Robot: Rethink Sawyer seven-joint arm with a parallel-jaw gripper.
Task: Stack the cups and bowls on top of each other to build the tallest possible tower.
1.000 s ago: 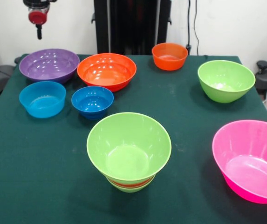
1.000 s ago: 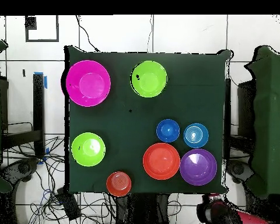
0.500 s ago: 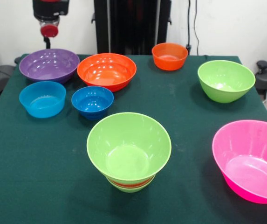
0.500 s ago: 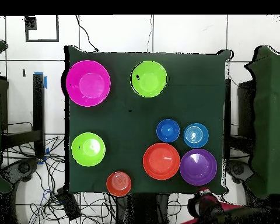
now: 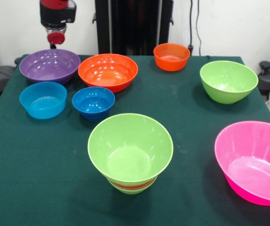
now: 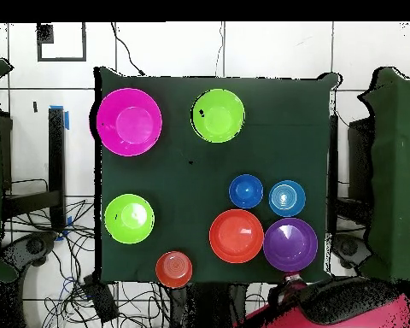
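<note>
The tower (image 5: 130,150) stands near the table's front: a wide lime green bowl on an orange band and a small green base; from overhead it is the tower (image 6: 218,115). Loose bowls lie around it: purple (image 5: 50,65), large orange (image 5: 108,70), small orange (image 5: 171,56), lime green (image 5: 228,81), pink (image 5: 252,160), light blue (image 5: 43,99) and dark blue (image 5: 93,101). My gripper (image 5: 55,38) is down close to the table top, just beyond the purple bowl's far rim. Its state is not visible.
In the overhead view the red arm (image 6: 354,307) reaches in at the bottom edge, just below the purple bowl (image 6: 290,244). The green cloth table (image 5: 40,179) is bare at its front left. Cables lie on the floor beside the table.
The gripper has shifted right in the front view, and down to just beyond the purple bowl's far rim. More of the arm shows overhead. No bowl has moved.
</note>
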